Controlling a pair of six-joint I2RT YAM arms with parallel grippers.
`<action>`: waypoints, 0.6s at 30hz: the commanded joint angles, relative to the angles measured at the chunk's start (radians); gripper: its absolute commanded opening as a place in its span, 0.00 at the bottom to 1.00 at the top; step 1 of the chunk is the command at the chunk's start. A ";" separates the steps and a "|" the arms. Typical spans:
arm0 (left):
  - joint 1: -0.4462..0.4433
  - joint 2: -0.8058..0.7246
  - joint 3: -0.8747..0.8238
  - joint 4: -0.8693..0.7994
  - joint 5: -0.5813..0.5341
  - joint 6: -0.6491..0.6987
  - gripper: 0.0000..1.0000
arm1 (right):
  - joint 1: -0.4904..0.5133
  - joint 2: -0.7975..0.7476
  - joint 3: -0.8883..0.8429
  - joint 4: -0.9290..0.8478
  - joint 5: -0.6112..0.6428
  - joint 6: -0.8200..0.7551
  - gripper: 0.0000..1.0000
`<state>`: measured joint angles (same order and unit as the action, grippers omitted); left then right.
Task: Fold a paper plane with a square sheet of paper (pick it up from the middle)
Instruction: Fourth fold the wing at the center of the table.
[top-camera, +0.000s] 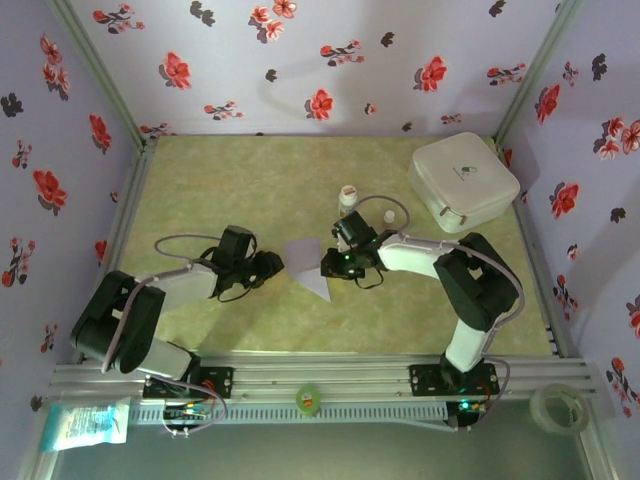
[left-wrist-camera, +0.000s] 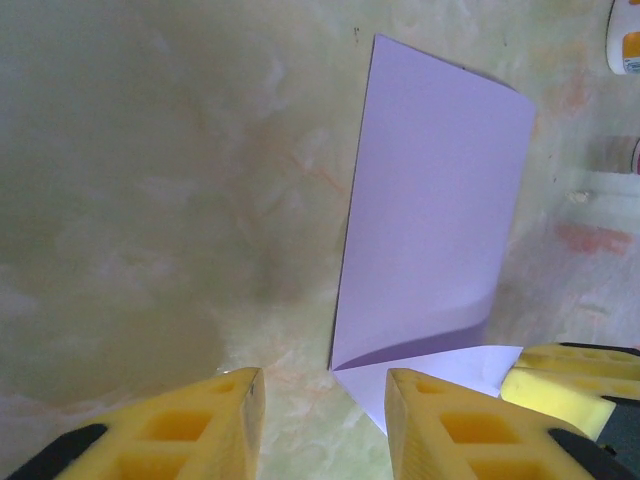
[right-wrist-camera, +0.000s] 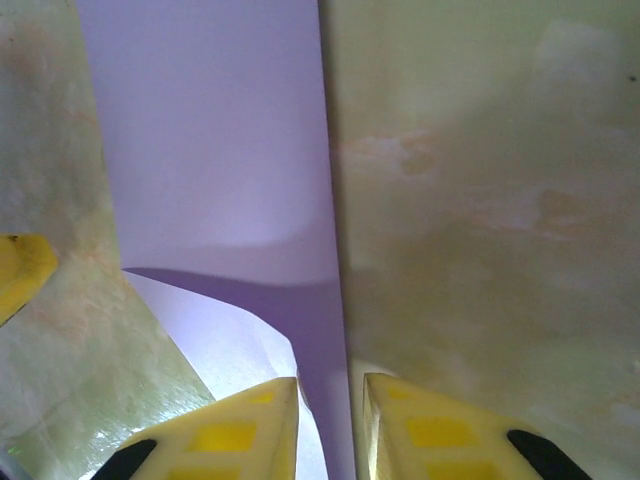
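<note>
- While the folded paper (left-wrist-camera: 430, 220) lies on the table (left-wrist-camera: 150, 200), the left end effector (left-wrist-camera: 325, 385) gapes partly, empty.
- The right end effector (right-wrist-camera: 330, 385), slightly open, straddles its edge.

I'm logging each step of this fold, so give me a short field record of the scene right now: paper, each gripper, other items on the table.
paper: square sheet of paper, lilac, partly folded, upper layer shadowing the lower, lying on the table between the grippers
left gripper: open, a corner of the sheet just ahead of its fingers, holding nothing
right gripper: narrowly open, the sheet's edge lined up with the gap between its fingers
other items: white box at the far right; two small bottles beyond the paper
</note>
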<state>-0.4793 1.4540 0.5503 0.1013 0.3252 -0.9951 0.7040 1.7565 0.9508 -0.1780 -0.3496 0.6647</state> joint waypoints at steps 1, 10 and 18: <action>0.013 0.014 0.027 0.010 0.021 0.003 0.37 | 0.000 0.018 0.021 0.038 -0.026 0.015 0.21; 0.014 0.034 0.036 -0.005 0.021 0.006 0.36 | 0.000 0.004 -0.001 0.083 -0.029 0.022 0.09; 0.016 0.041 0.062 -0.004 0.023 0.001 0.39 | -0.002 -0.040 -0.037 0.098 -0.046 0.015 0.01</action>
<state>-0.4763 1.4879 0.5835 0.0971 0.3344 -0.9951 0.7040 1.7569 0.9394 -0.1066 -0.3744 0.6804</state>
